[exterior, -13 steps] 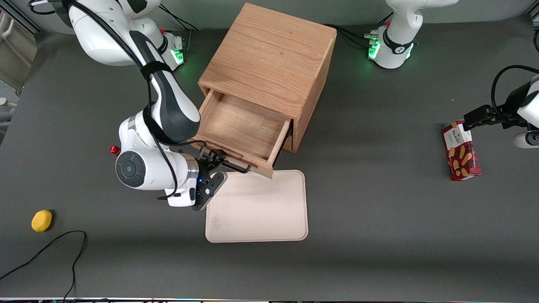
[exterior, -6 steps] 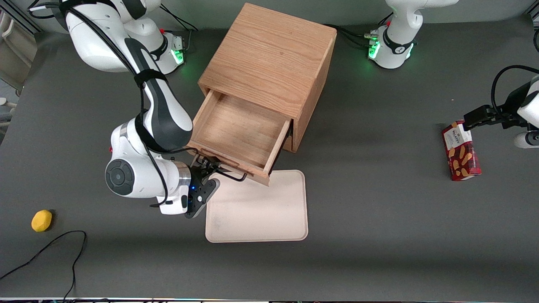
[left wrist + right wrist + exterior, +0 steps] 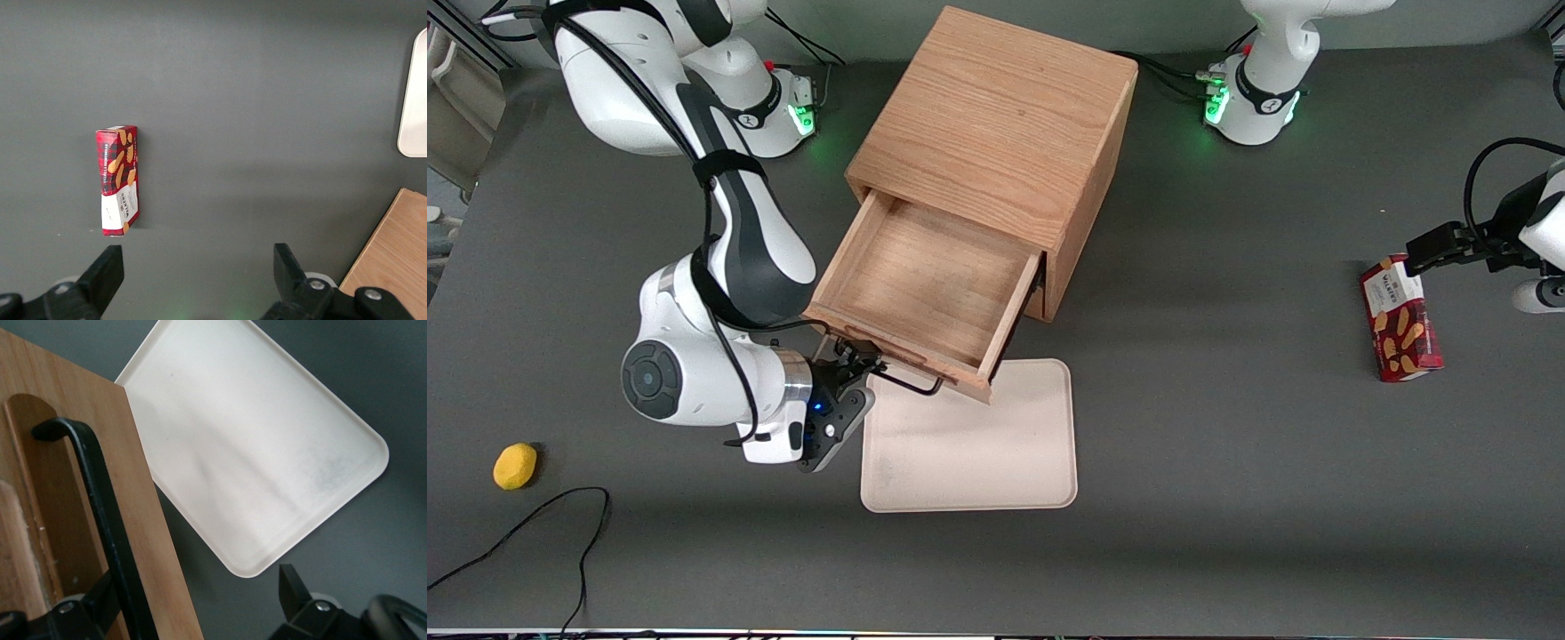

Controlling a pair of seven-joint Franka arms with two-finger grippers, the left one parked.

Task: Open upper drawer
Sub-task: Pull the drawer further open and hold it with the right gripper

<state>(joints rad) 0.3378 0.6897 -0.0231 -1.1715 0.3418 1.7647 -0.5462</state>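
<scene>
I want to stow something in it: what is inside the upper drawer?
The upper drawer shows only bare wood; its innermost part is hidden under the cabinet top. The gripper is at the handle.

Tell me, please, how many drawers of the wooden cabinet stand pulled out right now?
1: the upper drawer, pulled out over the tray, with the gripper at its black handle. Any lower drawer is hidden beneath it.

A cream tray [image 3: 969, 444] lies flat on the dark tabletop [image 3: 1227, 498]. A red biscuit box [image 3: 1400, 317] lies toward the parked arm's end — a yellow lemon-like thing [image 3: 515, 466] toward the working arm's, a black cable [image 3: 534, 533] just beside it.
</scene>
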